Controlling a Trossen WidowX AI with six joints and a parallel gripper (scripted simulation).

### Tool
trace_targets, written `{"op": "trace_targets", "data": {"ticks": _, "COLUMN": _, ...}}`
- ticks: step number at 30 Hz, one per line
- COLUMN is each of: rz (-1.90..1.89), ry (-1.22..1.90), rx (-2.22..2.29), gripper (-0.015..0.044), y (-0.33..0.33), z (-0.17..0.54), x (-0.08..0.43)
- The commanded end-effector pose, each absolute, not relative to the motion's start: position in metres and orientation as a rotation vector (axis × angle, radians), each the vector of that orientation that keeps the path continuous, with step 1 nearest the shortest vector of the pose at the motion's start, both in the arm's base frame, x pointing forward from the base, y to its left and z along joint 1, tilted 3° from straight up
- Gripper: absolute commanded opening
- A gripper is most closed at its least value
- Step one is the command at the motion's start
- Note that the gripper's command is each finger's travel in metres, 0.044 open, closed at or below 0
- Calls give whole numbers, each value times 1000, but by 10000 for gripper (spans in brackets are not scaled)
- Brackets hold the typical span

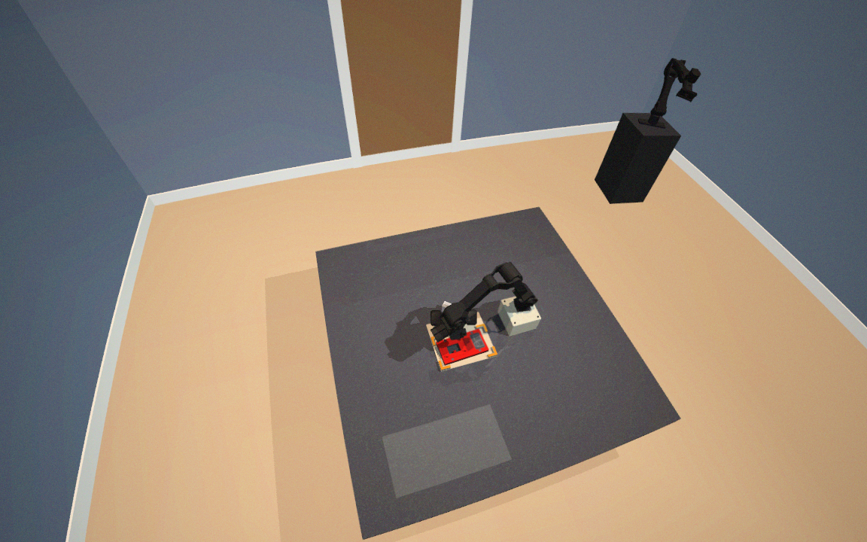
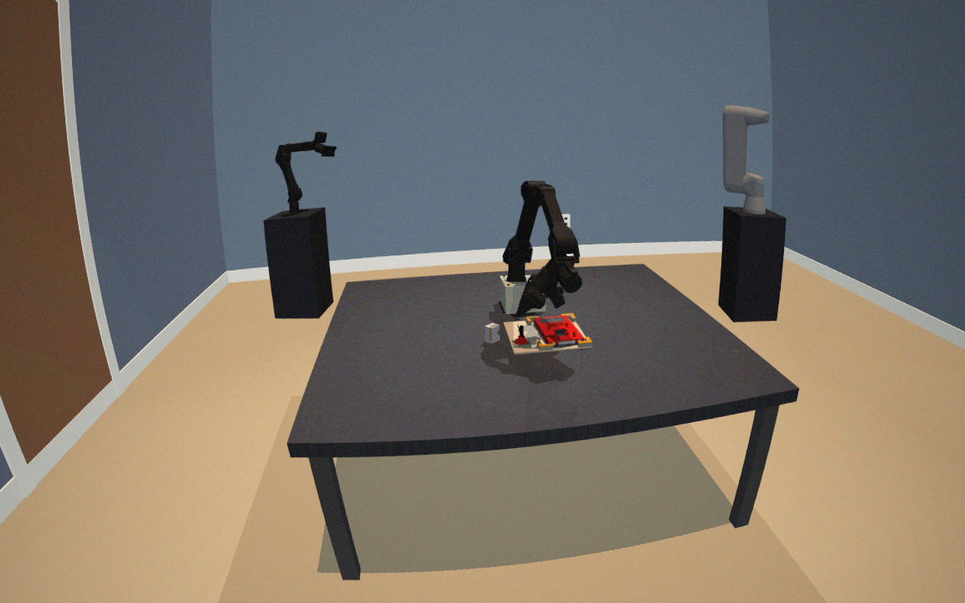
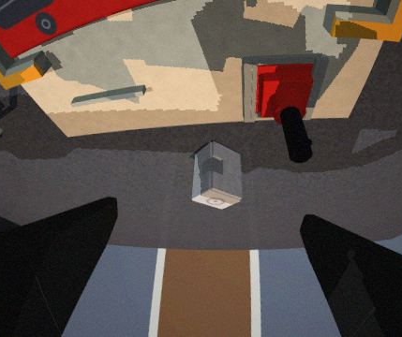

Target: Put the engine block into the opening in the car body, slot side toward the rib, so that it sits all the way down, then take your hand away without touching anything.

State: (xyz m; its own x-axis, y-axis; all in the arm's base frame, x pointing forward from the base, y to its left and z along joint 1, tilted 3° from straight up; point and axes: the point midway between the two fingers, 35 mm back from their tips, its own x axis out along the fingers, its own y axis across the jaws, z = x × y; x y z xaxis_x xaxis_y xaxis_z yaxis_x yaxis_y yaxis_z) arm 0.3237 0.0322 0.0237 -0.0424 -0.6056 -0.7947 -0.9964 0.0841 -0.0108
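The engine block [image 1: 446,304] [image 2: 492,332] [image 3: 217,175] stands on the dark table [image 1: 558,377] [image 2: 396,382] [image 3: 140,183], just beside the beige board [image 1: 470,364] [image 2: 529,353] [image 3: 177,86], apart from the red car body [image 1: 457,354] [image 2: 557,330] [image 3: 76,19]. The gripper [image 1: 451,323] [image 2: 540,306] [image 3: 212,216] is released, its fingers wide open, and it is grasping nothing. A black lever [image 2: 521,330] [image 3: 296,136] rises from its red base [image 2: 520,341] [image 3: 291,80] on the board.

Looked like a robotics lab or test room. Black arm bolted to a pale base block [image 1: 519,326] [image 2: 507,297] on a dark worktop [image 1: 558,377] [image 2: 425,389], mid-frame in the exterior view. Displayed on black pedestals: a second black arm [image 1: 663,94] [image 2: 289,173] at upper left of that frame, a grey arm [image 2: 734,150] at upper right. Plain blue-grey walls [image 1: 187,87] [image 2: 471,112], white baseboards [image 1: 241,181] [image 2: 410,256], a brown door [image 1: 403,74] [image 2: 13,187] and a bare tan floor [image 1: 201,323] [image 2: 193,374] all around.
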Motion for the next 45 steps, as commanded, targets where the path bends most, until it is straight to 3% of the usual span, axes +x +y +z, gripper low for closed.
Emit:
{"op": "trace_targets", "data": {"ticks": 1, "rz": 665, "ry": 1729, "rx": -1473, "gripper": 440, "y": 31, "z": 24, "x": 324}}
{"op": "trace_targets", "data": {"ticks": 45, "rz": -405, "ry": 1613, "rx": -134, "gripper": 440, "y": 25, "z": 27, "x": 325}}
